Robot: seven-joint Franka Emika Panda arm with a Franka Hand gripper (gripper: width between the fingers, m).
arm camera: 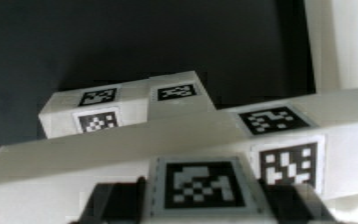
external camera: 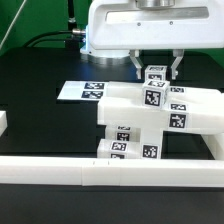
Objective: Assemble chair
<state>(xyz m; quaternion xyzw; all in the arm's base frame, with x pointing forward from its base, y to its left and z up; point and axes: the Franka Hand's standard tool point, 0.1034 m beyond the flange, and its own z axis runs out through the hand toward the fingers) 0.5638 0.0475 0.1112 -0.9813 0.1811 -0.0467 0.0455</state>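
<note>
Table (external camera: pixel 40 120): black top that carries every part; it shows as the dark ground in the wrist view.
Border rail (external camera: pixel 60 170): long white bar across the near edge of the table in the exterior view.
Chair (external camera: pixel 150 115): a white blocky stack standing on the table just behind the rail, toward the exterior view's right; a wide slab lies across it, with tagged blocks below and black-and-white square tags on many faces. The wrist view shows it (arm camera: pixel 194 150) from above, tags facing the camera.
Marker board (external camera: pixel 85 90): thin flat white sheet with tags, lying on the table at the exterior view's left of the chair, close to it.
Post (external camera: pixel 155 78): short tagged white block standing upright on top of the chair's slab.
Gripper (external camera: pixel 156 70): pointing down over the chair, one finger on each side of the post, closed on it as far as the exterior view shows; only its dark finger bases appear in the wrist view.
Containers: none in sight.
</note>
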